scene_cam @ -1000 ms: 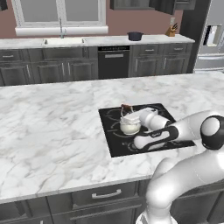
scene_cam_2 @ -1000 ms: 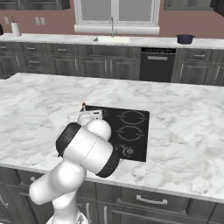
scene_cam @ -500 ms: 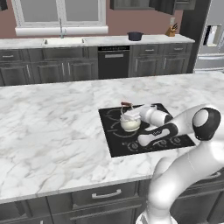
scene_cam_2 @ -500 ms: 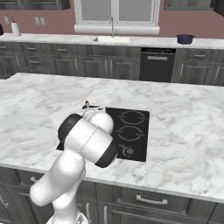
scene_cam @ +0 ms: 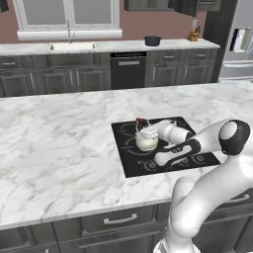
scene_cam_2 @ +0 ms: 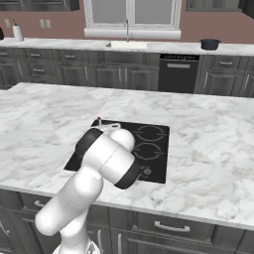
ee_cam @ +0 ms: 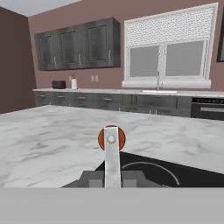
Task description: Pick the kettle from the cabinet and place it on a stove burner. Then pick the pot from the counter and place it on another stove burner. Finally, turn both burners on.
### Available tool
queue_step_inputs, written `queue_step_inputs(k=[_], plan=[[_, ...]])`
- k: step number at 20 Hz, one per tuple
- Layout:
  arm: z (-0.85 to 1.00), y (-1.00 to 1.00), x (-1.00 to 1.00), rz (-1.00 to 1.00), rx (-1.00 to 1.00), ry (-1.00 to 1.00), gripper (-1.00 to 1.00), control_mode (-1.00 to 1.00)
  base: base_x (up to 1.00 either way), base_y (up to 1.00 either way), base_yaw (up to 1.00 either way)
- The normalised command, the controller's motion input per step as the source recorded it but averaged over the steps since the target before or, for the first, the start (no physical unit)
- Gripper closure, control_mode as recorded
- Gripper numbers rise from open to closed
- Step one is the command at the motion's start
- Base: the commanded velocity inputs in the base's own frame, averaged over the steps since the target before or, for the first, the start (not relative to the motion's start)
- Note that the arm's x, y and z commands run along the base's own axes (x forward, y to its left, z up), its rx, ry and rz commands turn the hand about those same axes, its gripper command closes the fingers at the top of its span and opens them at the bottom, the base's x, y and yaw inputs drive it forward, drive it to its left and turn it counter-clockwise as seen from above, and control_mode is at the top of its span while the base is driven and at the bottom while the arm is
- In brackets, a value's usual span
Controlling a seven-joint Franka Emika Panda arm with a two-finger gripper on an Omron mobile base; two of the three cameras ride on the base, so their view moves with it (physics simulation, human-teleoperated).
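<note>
One kettle point(scene_cam: 147, 141), its handle pinched in the fingers point(scene_cam: 144, 126), sits near the cooktop's point(scene_cam: 133, 167) left edge.

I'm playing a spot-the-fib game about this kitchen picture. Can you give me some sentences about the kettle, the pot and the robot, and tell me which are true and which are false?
1. The kettle sits on the black cooktop. True.
2. The pot is on the cooktop beside the kettle. False: it stands on the far counter by the back wall.
3. The end effector is shut on the kettle's handle. True: the hand view shows the handle's metal strap between the fingertips.
4. The kettle lies tipped on its side. False: it looks upright.
5. There is a window above the sink. True.
</note>
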Motion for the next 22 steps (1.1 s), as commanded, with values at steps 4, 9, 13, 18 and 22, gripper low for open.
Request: queue_step_inputs(k=[4,9,13,18,22], plan=[[-0.15,0.20,0.15,0.00,0.00,0.00,1.00,-1.00,0.00,0.00,0.00],[-0.14,0.18,0.21,0.00,0.00,0.00,1.00,-1.00,0.00,0.00,0.00],[-0.19,0.10,0.17,0.00,0.00,0.00,1.00,-1.00,0.00,0.00,0.00],[-0.23,0.04,0.10,0.00,0.00,0.00,-1.00,-1.00,0.00,0.00,0.00],[-0.22,0.00,0.02,0.01,0.00,-0.01,-1.00,-1.00,0.00,0.00,0.00]])
